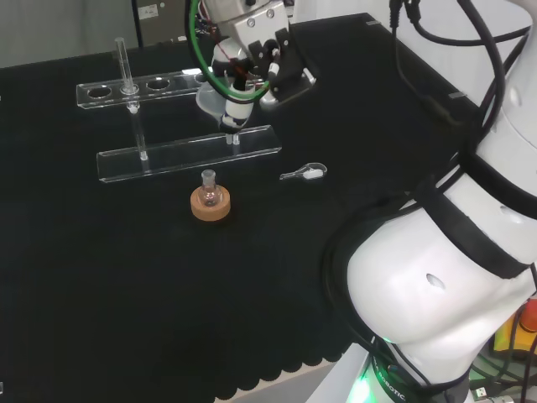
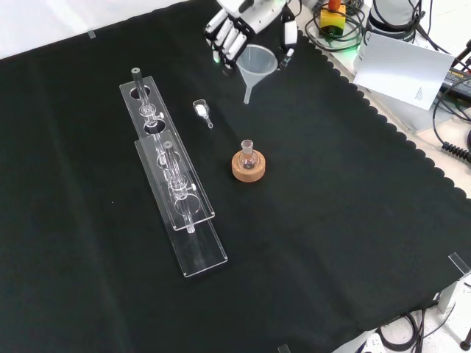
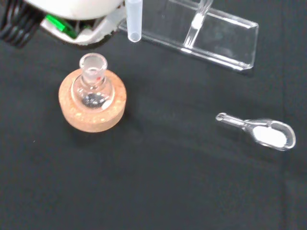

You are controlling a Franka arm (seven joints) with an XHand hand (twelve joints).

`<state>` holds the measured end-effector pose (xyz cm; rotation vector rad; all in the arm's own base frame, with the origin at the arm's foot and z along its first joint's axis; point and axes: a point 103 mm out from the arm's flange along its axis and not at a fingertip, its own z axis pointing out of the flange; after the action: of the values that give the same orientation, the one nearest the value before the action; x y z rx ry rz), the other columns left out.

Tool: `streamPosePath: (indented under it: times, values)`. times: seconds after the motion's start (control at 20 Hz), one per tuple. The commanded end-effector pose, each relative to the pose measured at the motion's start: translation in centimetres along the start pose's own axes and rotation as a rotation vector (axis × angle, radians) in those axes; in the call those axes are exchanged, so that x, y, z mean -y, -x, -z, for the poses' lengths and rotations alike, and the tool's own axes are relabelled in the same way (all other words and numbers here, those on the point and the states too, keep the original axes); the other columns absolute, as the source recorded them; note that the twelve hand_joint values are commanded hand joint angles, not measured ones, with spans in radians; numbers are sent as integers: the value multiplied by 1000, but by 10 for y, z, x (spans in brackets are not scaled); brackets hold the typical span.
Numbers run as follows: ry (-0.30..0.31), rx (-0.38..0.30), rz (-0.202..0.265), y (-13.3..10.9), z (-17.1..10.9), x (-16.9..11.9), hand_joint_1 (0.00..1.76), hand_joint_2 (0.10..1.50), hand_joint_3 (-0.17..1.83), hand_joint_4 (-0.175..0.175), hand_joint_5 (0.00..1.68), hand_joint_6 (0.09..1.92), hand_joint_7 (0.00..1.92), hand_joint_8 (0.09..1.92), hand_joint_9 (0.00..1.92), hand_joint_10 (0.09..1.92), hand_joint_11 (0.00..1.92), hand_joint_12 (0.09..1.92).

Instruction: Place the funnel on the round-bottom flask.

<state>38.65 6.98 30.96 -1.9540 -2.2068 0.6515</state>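
A small clear round-bottom flask [image 1: 209,190] stands upright on a cork ring [image 1: 210,206] in the middle of the black cloth. The hand [image 1: 270,60] hangs above the cloth with its fingers curled round a translucent white funnel [image 1: 220,102], stem pointing down. In the front view the funnel [image 2: 257,62] sits above and a little beyond the flask [image 2: 248,154], well clear of its neck. From the wrist, the funnel stem [image 3: 134,20] ends off to one side of the flask mouth [image 3: 93,62], with a gap between them.
A clear two-tier test-tube rack [image 2: 170,179] with a few tubes runs along the left of the front view. A small clear scoop [image 2: 201,109] holding white powder lies between the rack and the hand. The cloth's scalloped edge [image 2: 383,121] is at the right.
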Motion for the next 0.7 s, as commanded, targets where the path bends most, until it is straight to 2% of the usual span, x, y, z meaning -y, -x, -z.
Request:
streamPosePath:
  times: [0.05, 0.7]
  values:
    - [-11, 4, 27, -18, -13, -6, 912, 634, 777, -12, 565, 903, 581, 858, 440, 623, 32, 1436]
    - [-14, 15, 51, -31, -23, -24, 913, 634, 777, -13, 565, 906, 581, 858, 446, 620, 40, 1433]
